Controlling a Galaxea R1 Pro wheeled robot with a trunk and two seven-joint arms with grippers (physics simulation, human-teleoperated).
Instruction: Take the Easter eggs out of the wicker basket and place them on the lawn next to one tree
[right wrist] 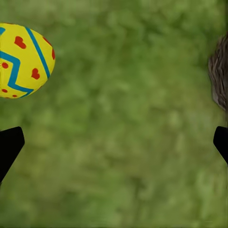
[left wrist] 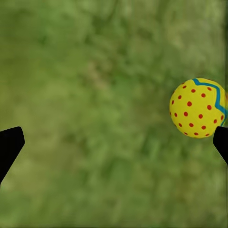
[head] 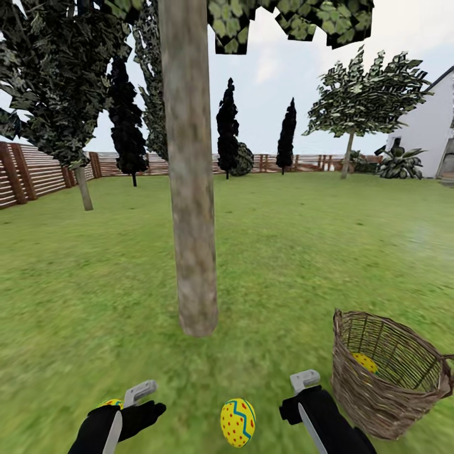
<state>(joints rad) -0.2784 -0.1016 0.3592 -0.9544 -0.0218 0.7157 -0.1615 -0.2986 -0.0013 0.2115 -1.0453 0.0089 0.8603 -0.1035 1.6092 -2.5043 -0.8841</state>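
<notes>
Eggs: two [head: 238, 422] on lawn [head: 315, 252], another [head: 365, 362] inside wicker basket [head: 378, 403].

My head camera looks forward and down past the tree [head: 189, 189] to the far fence [head: 38, 170], while both wrist cameras stare close down at the lawn [left wrist: 104, 95], sharing with it the two eggs [head: 238, 422] lying there.
</notes>
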